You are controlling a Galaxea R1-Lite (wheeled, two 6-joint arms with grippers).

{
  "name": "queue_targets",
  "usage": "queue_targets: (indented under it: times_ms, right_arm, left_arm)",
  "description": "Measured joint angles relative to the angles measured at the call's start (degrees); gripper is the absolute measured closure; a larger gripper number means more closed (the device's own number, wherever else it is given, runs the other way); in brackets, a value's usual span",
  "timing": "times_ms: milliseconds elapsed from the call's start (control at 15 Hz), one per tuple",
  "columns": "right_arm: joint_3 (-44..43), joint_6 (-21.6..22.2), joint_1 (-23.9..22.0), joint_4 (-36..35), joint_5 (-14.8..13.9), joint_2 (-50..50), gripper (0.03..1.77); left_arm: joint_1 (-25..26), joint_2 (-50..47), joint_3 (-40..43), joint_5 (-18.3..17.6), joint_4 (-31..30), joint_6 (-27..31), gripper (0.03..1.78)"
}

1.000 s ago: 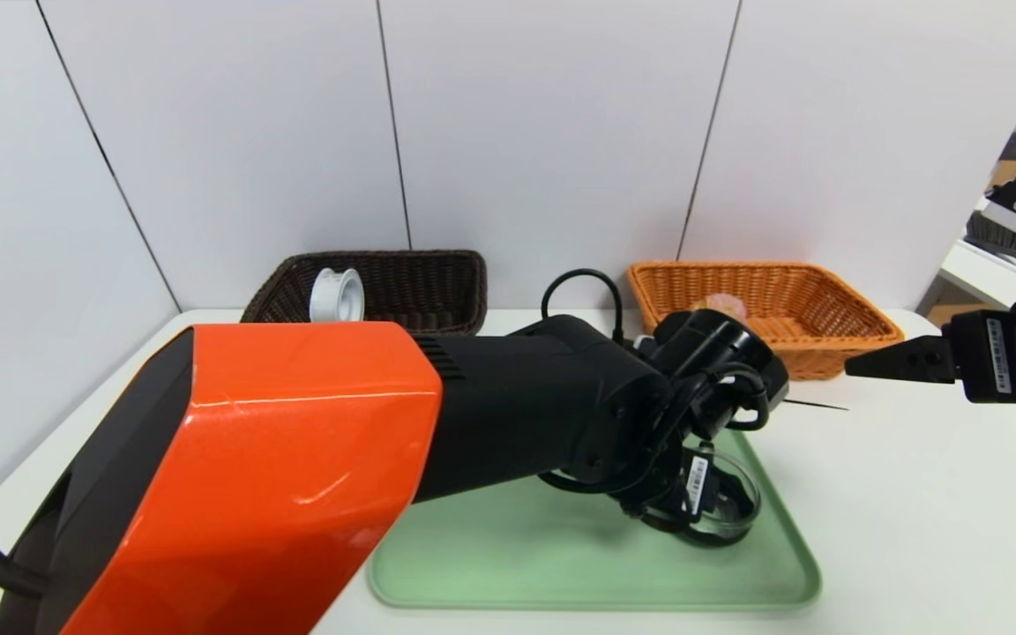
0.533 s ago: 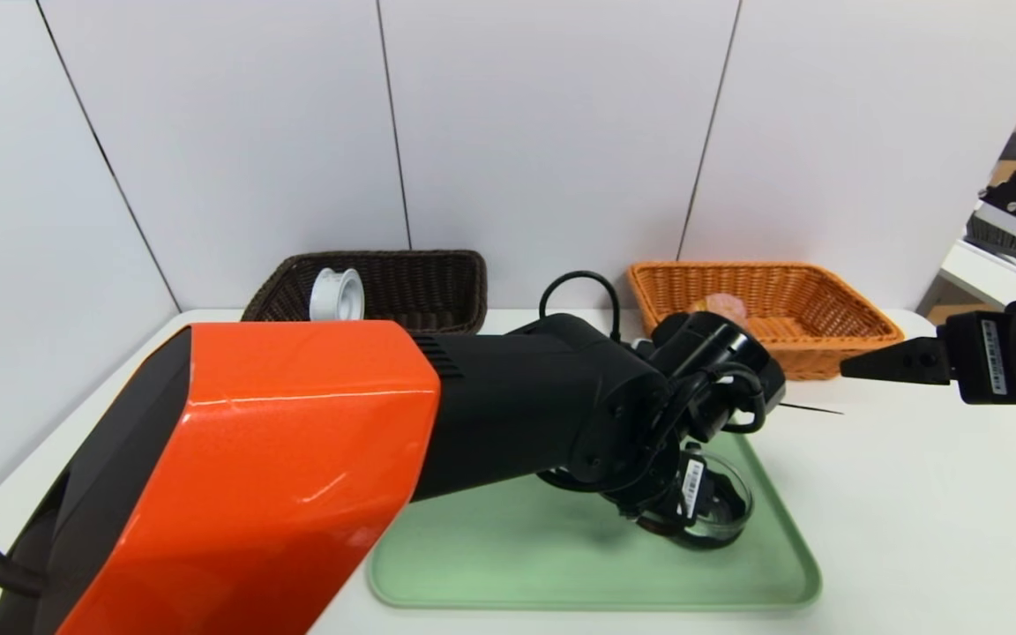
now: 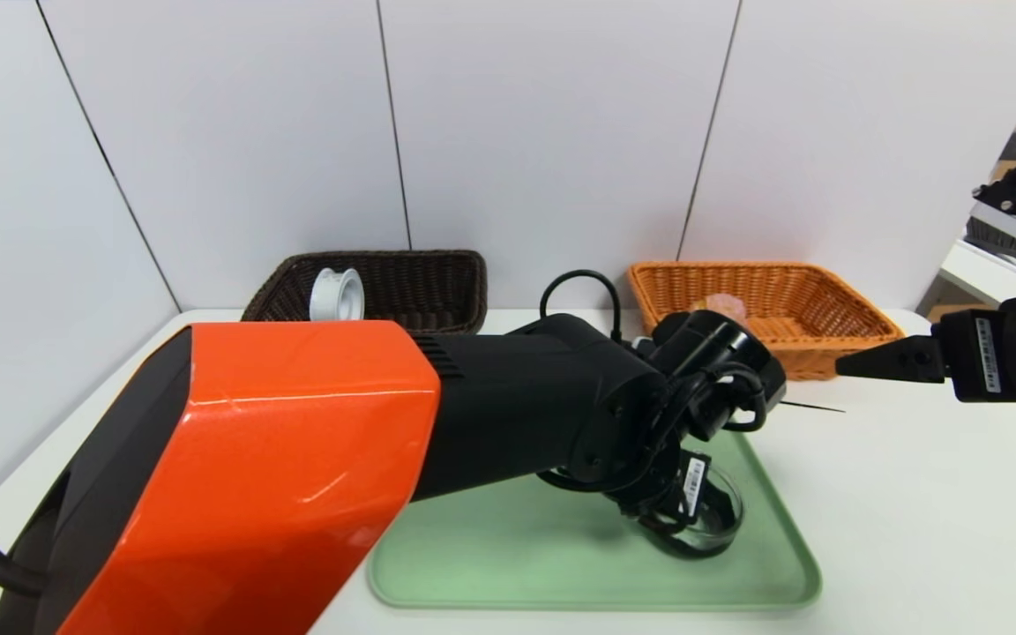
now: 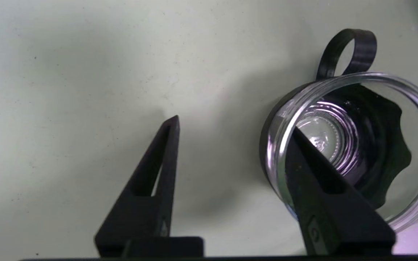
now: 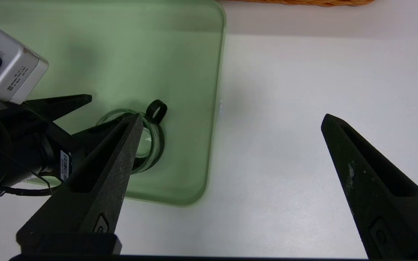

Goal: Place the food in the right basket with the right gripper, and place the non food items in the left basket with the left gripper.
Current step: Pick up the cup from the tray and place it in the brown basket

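Dish (image 4: 361,123) slid toward 8 o'clock on tray (image 3: 561,564).
Left tool (image 4: 236,123) part-open, one finger inside the rim; centre across the wall before closing. Right tool (image 5: 232,117) open, at the dish's 2 o'clock.

I have my left arm (image 3: 508,414) stretched diagonally across to my right, its wrist angled down and the left end effector (image 4: 232,127) low, fingers apart. My right end effector (image 5: 233,116) hangs well off to the right (parked there, jaws spread wide), pointing inward.
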Motion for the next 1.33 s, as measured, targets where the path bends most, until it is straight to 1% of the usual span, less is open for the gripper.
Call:
queue_targets:
  times_ms: [67,133,200,267,733,867,1133,1333]
  right_arm:
    - [0.0,0.0,0.0,0.0,0.0,0.0,0.1]
    - [0.0,0.0,0.0,0.0,0.0,0.0,0.1]
    - [-0.1,0.0,0.0,0.0,0.0,0.0,0.1]
    - [-0.1,0.0,0.0,0.0,0.0,0.0,0.1]
    - [-0.2,0.1,0.0,-0.7,0.0,0.1,0.1]
    - [-0.2,0.1,0.0,-1.1,-0.1,0.1,0.1]
    - [-0.2,0.1,0.0,-1.2,0.0,0.1,0.1]
    - [-0.2,0.1,0.0,-1.5,0.0,0.2,0.1]
  left_arm:
    - [0.0,0.0,0.0,0.0,0.0,0.0,1.02]
    - [0.0,0.0,0.0,0.0,0.1,0.0,1.21]
    - [0.0,0.0,0.0,-0.1,0.0,0.0,1.76]
    - [0.0,-0.1,0.0,0.1,0.2,0.1,1.7]
    - [0.2,-1.4,0.0,0.1,0.6,0.1,1.7]
    - [1.0,-2.8,0.0,0.1,0.7,0.1,1.7]
    - [5.1,-6.0,0.0,0.1,2.6,0.0,1.7]
    - [9.5,-9.1,0.0,0.0,4.9,0.0,1.7]
